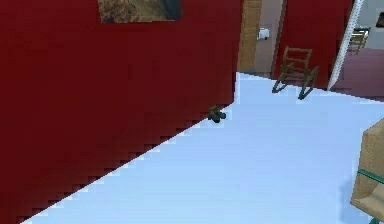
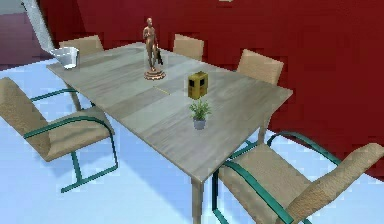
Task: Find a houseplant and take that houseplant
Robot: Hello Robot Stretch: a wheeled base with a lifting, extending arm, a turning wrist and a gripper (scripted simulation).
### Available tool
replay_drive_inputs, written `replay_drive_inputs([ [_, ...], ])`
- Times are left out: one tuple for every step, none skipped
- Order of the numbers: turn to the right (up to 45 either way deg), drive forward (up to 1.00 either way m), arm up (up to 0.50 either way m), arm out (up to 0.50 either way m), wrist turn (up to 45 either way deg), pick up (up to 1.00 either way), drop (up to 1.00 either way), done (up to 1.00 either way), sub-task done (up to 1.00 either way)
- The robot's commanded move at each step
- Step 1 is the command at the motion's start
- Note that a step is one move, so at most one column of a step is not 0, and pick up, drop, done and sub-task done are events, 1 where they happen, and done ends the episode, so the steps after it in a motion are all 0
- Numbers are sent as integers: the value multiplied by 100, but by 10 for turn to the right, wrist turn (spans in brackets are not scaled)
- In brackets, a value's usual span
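Forward view: at the foot of a red wall (image 1: 90, 110) lies a small dark thing (image 1: 216, 113), too small to name.

Arm side view: the houseplant (image 2: 200, 112), thin green leaves in a pale pot, stands upright on the table (image 2: 130, 100) near a yellow box (image 2: 198, 84). Where it lies from the end effector, and the end effector's state, cannot be told.

Dark red wall (image 1: 90, 110) is running along the forward view's left, carrying a framed picture (image 1: 140, 9) at its top edge and meeting a pale floor (image 1: 250, 160). A dark rocking chair (image 1: 296, 72) is standing well back near a doorway (image 1: 258, 35). In the arm side view a long wooden table (image 2: 130, 95) is standing before another red wall (image 2: 310, 40), with tan chairs (image 2: 45, 125) sitting around it, the nearer ones showing green frames.
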Motion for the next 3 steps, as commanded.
replay_drive_inputs([
  [0,0,50,0,0,0,0,0,0],
  [0,0,36,0,0,0,0,0,0],
  [0,0,0,50,0,0,0,0,0],
])
